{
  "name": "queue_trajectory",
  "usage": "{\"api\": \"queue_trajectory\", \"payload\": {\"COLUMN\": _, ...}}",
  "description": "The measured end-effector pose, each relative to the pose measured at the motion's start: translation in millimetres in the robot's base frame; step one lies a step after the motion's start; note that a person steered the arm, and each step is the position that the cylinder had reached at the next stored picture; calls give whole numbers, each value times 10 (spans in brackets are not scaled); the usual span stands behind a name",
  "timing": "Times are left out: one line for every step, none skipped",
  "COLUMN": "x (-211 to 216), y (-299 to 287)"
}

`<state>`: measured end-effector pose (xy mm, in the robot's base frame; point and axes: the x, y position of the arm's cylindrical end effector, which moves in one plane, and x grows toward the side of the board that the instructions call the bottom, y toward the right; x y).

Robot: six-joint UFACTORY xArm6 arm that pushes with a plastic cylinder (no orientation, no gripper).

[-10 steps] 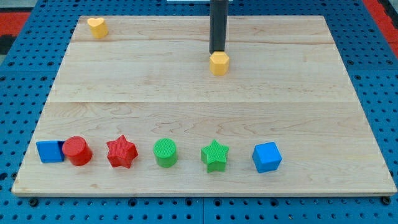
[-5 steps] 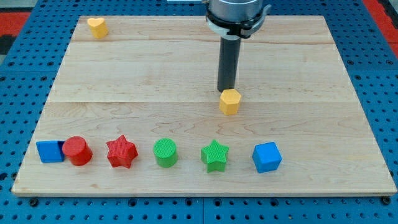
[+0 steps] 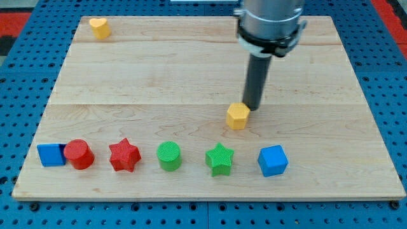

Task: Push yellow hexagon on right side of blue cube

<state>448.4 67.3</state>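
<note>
My tip [image 3: 252,107] is touching the far right edge of the yellow hexagon block [image 3: 238,116], which is nearer now to the blue cube [image 3: 273,160] but remaining far-left of it; no pincer is showing.

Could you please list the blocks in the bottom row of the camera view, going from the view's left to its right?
Blue triangle block → red cylinder → red star → green cylinder → green star → blue cube.
</note>
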Motion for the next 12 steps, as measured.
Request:
{"api": "queue_trajectory", "payload": {"x": -101, "y": -414}}
{"api": "queue_trajectory", "payload": {"x": 129, "y": -760}}
{"api": "queue_trajectory", "payload": {"x": 264, "y": -383}}
{"api": "queue_trajectory", "payload": {"x": 125, "y": 101}}
{"api": "queue_trajectory", "payload": {"x": 153, "y": 694}}
{"api": "queue_trajectory", "payload": {"x": 398, "y": 1207}}
{"api": "queue_trajectory", "payload": {"x": 560, "y": 1445}}
{"api": "queue_trajectory", "payload": {"x": 860, "y": 1516}}
{"api": "queue_trajectory", "payload": {"x": 620, "y": 1610}}
{"api": "queue_trajectory", "payload": {"x": 550, "y": 1324}}
{"api": "queue_trajectory", "payload": {"x": 793, "y": 1321}}
{"api": "queue_trajectory", "payload": {"x": 832, "y": 1461}}
